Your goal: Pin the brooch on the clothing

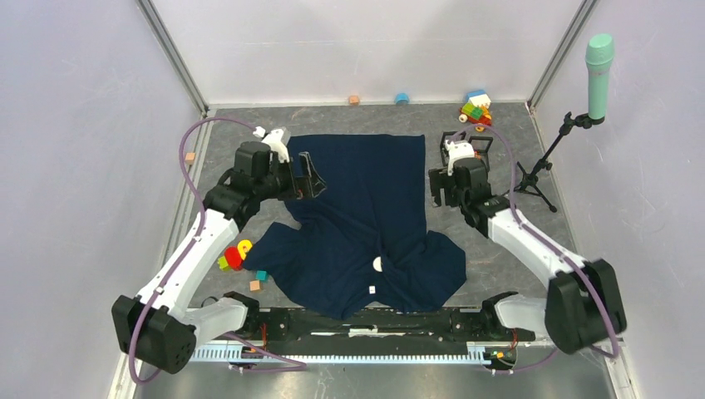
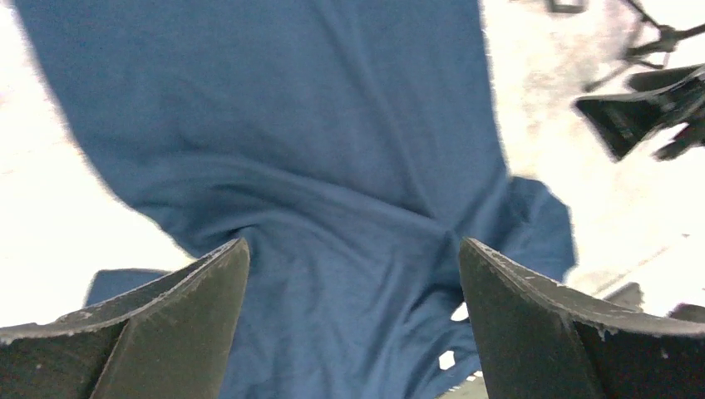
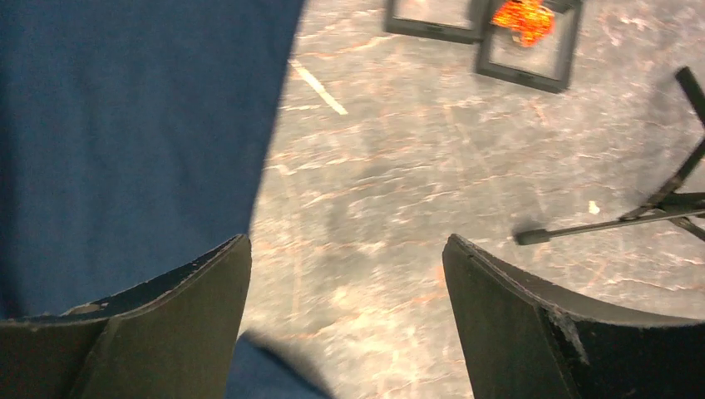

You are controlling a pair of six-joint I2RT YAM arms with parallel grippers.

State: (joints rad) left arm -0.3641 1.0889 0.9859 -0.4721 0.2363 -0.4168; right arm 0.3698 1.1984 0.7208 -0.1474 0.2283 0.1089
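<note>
The navy shirt (image 1: 366,208) lies spread flat mid-table, its collar end toward the arm bases. A small white round spot (image 1: 377,264) and a white tag (image 1: 372,290) sit on it near the collar; I cannot tell whether either is the brooch. My left gripper (image 1: 312,176) is open and empty over the shirt's left edge; its wrist view shows the shirt (image 2: 332,150) between the wide jaws (image 2: 353,245). My right gripper (image 1: 442,189) is open and empty just off the shirt's right edge, over bare table (image 3: 347,241). The shirt's edge (image 3: 125,125) is at its left.
An orange glittery thing in black frames (image 3: 524,17) lies beyond the right gripper (image 1: 459,151). A teal microphone (image 1: 599,62) on a tripod (image 1: 536,179) stands far right. Toy blocks (image 1: 476,108) are at the back. A red-yellow toy (image 1: 235,253) and small blocks (image 1: 261,275) lie left of the shirt.
</note>
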